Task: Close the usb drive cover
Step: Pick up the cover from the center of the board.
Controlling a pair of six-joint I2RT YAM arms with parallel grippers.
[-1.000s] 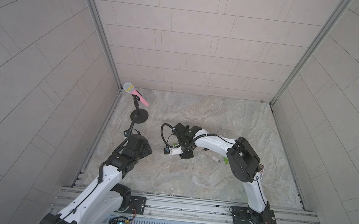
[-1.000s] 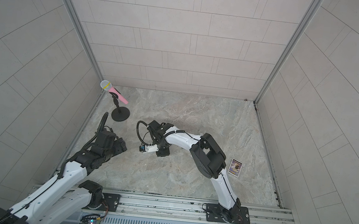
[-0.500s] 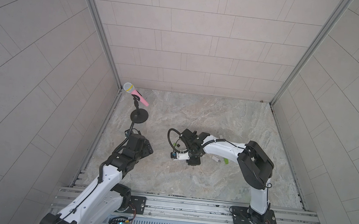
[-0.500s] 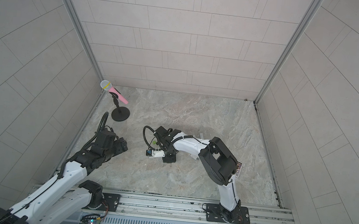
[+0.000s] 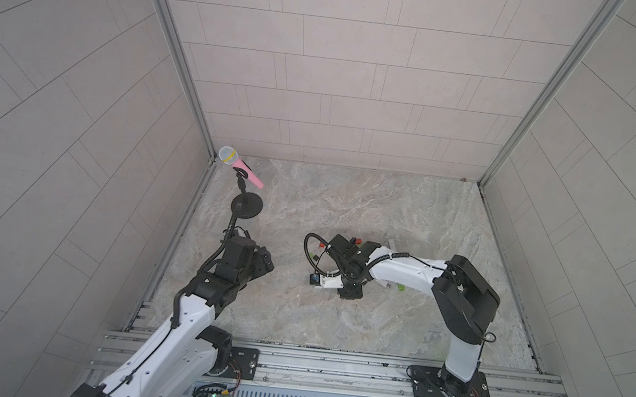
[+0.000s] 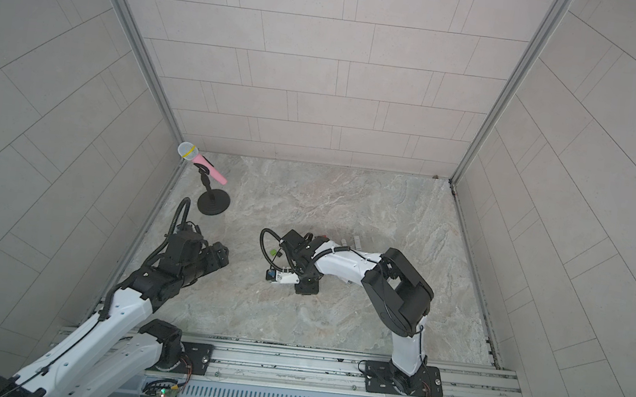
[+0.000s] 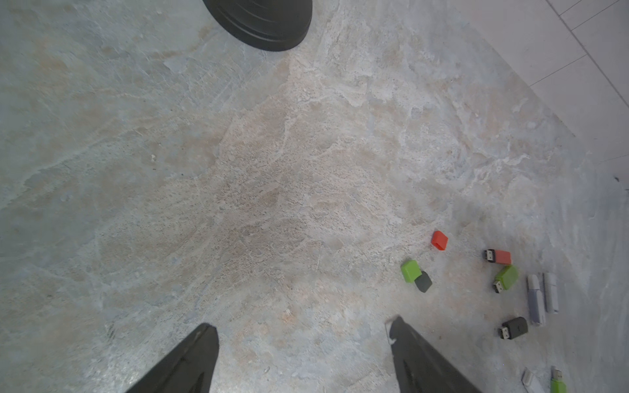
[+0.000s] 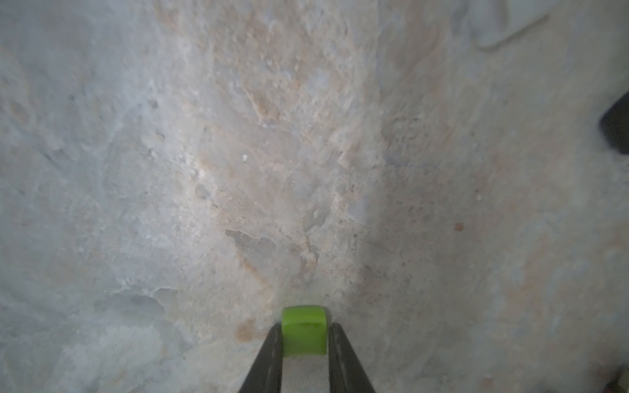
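Usb drive cover (image 8: 304,337) green | pinched in right gripper (image 8: 305,325) | mark (image 8: 308,325) blurred

The mottled grey-and-beige stone-look bench (image 7: 238,170) is matt and faintly rough, pitted with fine dark specks. The small lime-green plastic cap (image 8: 304,331) looks smooth, with a dull satin finish. The tapered black fingers (image 8: 269,354) are matt. The round black stand base (image 7: 262,20) is smooth and slightly glossy.

On the marble tabletop (image 5: 388,207), a pink microphone (image 5: 244,167) tilts on its black stand (image 5: 247,206) near a corner.
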